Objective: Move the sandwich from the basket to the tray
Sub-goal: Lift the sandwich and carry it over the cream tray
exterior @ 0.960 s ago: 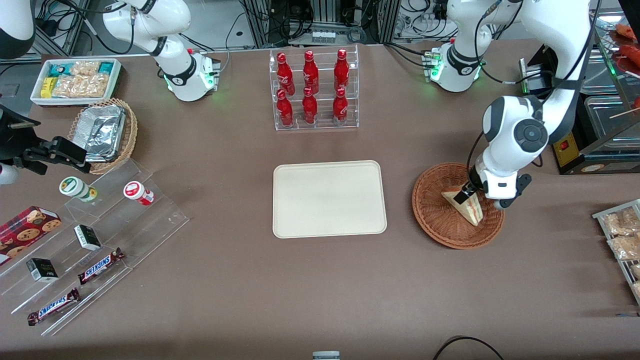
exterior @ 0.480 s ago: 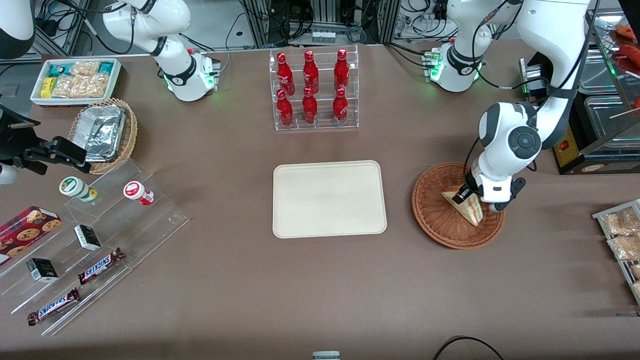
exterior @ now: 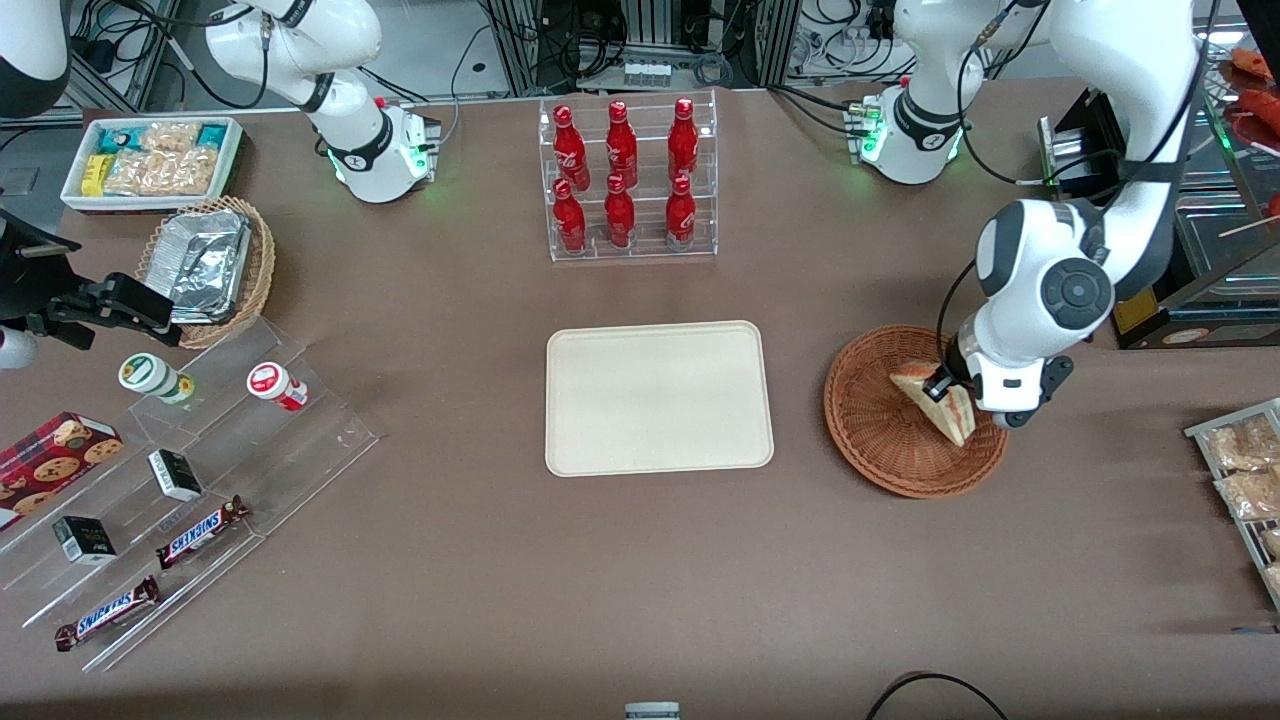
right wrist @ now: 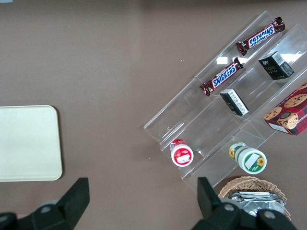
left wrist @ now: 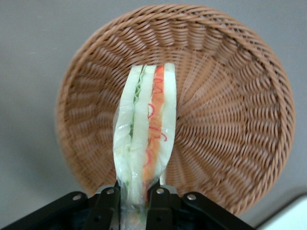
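Observation:
The sandwich (exterior: 933, 398) is a pale wedge in clear wrap with red, orange and green filling (left wrist: 144, 139). My left gripper (exterior: 945, 388) is closing on one end of it, and the black fingers (left wrist: 108, 203) press it from both sides. It rests in the round reddish-brown wicker basket (exterior: 880, 440), which shows below it in the wrist view (left wrist: 230, 96). The cream-beige tray (exterior: 658, 397) lies flat at the table's middle, beside the basket toward the parked arm's end, and a part of it shows in the right wrist view (right wrist: 29, 143).
A clear rack of red bottles (exterior: 626, 180) stands farther from the front camera than the tray. A stepped acrylic shelf with snack bars (exterior: 190, 470), a tan basket of foil containers (exterior: 210, 265) and a white snack box (exterior: 150, 160) lie toward the parked arm's end. Snack packets (exterior: 1240, 470) lie at the working arm's end.
My gripper has closed most of the way on the sandwich, and the wedge still rests in the basket. The arm's wrist has shifted slightly toward its own end of the table.

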{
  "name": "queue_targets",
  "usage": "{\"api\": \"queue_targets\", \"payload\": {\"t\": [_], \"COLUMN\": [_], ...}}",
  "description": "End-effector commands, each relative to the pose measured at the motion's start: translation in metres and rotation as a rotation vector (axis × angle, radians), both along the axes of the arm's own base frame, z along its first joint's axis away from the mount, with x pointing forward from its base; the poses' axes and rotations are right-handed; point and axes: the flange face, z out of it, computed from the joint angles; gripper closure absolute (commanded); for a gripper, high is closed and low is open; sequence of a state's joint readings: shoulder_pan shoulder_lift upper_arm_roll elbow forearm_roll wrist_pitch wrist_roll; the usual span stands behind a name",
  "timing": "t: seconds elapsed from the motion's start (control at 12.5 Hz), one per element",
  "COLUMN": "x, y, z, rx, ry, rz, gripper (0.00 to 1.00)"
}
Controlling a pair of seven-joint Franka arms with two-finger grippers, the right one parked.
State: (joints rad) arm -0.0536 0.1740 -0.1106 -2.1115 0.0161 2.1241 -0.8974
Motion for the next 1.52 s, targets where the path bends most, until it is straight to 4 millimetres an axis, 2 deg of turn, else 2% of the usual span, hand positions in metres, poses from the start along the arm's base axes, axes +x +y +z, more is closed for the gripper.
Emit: {"api": "queue_targets", "payload": {"t": [0.0, 0.16, 0.32, 0.56, 0.72, 0.88, 1.12, 1.28, 1.44], "x": [0.017, 0.017, 0.018, 0.030, 0.027, 0.016, 0.004, -0.012, -0.025], "y": [-0.040, -0.086, -0.135, -0.209, -0.259, -0.318, -0.367, -0.400, -0.424], "z": [0.055, 0.067, 0.066, 0.047, 0.028, 0.008, -0.013, -0.031, -0.051], "rx": [0.003, 0.006, -0.001, -0.022, -0.039, -0.038, -0.047, -0.073, -0.087], "ry": [0.041, 0.062, 0.056, 0.048, 0.049, 0.044, 0.017, -0.035, -0.066], "rz": [-0.098, -0.178, -0.275, -0.378, -0.422, -0.430, -0.428, -0.417, -0.415], "gripper": [0.94, 0.93, 0.93, 0.92, 0.92, 0.92, 0.92, 0.92, 0.92]}}
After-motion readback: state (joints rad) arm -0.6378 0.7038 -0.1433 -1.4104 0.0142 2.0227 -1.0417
